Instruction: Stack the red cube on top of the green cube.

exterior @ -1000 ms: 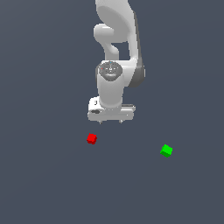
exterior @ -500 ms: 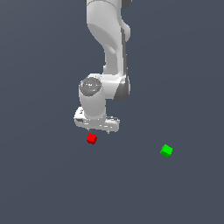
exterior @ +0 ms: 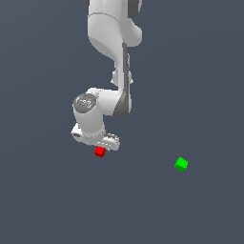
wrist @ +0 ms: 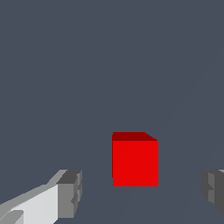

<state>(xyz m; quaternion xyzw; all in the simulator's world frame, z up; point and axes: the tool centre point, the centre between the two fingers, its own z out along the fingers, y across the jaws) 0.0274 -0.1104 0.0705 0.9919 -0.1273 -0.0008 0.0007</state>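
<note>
White robot gripper (wrist: 140, 192): jaws spread wide, straddling small bright red cube (wrist: 134, 160), untouched. Small bright green cube (exterior: 181, 164): well apart.

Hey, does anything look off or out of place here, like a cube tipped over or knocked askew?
Nothing stands out. The small red cube sits flat on the dark grey surface between the open gripper jaws, untouched. The small green cube rests apart toward the exterior view's right.
</note>
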